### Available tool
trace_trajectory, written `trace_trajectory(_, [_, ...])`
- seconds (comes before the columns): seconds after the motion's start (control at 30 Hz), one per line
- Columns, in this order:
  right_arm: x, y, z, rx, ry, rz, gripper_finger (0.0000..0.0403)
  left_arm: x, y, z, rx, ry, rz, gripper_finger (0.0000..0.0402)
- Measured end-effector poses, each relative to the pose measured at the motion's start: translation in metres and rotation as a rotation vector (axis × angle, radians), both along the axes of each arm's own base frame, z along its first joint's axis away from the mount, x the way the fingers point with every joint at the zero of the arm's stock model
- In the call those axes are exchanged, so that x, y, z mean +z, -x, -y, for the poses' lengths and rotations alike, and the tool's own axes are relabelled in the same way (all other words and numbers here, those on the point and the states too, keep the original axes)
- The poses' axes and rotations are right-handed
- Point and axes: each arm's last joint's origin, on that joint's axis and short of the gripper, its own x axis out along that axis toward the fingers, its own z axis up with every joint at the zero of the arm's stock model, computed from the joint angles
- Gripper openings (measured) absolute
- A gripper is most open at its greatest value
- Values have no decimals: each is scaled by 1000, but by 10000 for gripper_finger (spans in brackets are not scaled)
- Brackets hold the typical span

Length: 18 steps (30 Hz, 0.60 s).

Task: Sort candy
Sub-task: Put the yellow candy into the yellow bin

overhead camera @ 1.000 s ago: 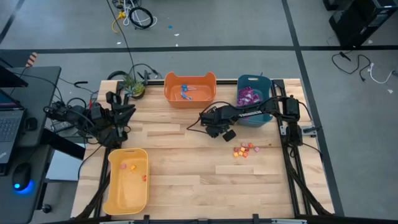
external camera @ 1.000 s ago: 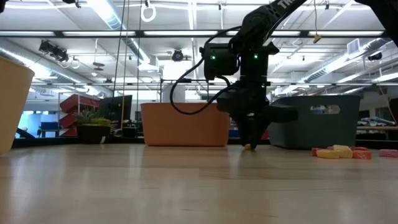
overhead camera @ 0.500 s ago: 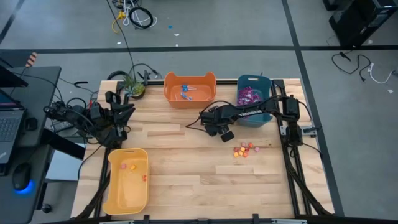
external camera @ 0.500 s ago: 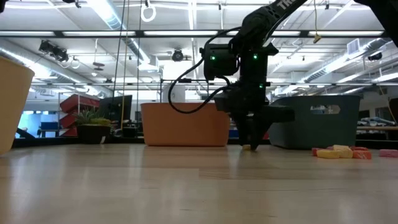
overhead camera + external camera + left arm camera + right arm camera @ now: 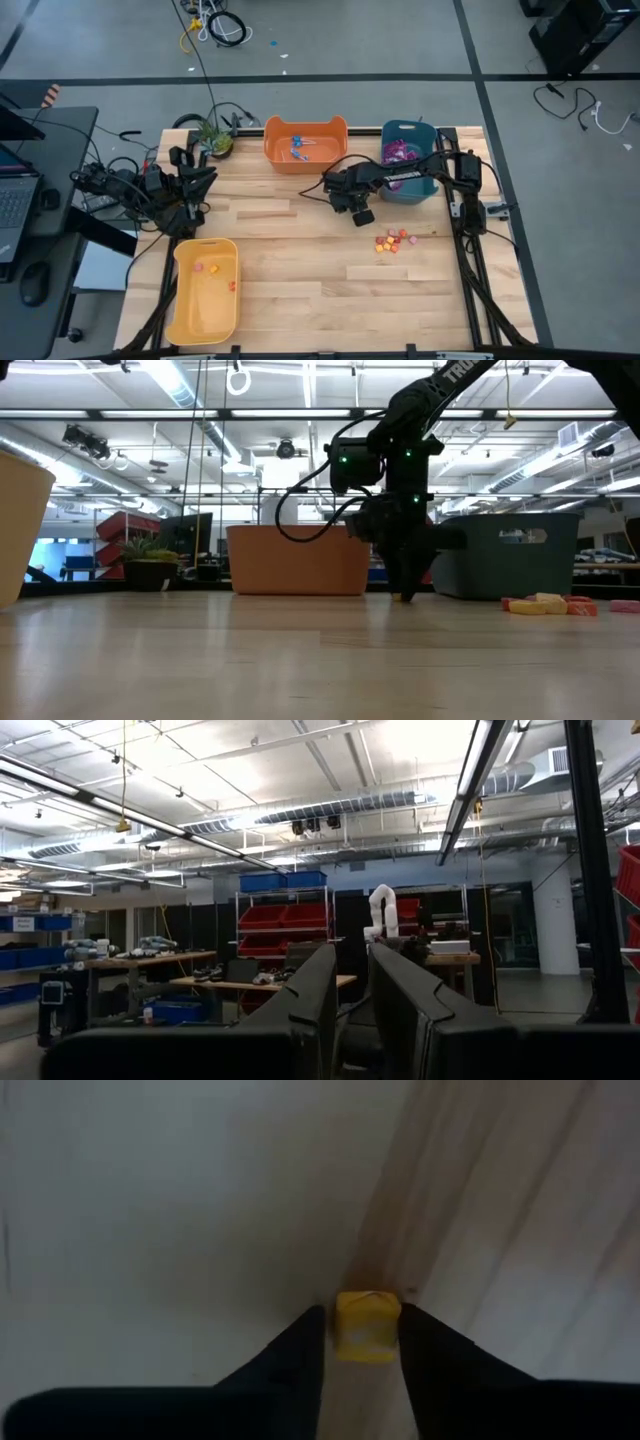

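The right gripper [image 5: 364, 216] is lowered to the table [image 5: 300, 290] mid-way between the orange bin [image 5: 305, 143] and the loose candy pile [image 5: 392, 241]. The right wrist view shows its fingers [image 5: 290, 1355] pinching a yellow candy [image 5: 366, 1326]. The overhead view alone shows the left gripper [image 5: 186, 215] parked beside the yellow bin [image 5: 205, 290]; the left wrist view shows its fingers slightly apart, holding nothing

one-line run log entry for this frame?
right hand: closed on yellow candy, at table | left hand: parked, table's left edge
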Motion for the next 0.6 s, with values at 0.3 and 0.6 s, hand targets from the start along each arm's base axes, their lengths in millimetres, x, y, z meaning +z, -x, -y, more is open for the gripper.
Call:
trace_trajectory(0.3, [1,-2,1,-8,-2,20,52,0,0,0,0,0,0,67])
trace_trajectory(0.6, [10,0,-5,-94,-4,44,45,0,0,0,-8,13,0,67])
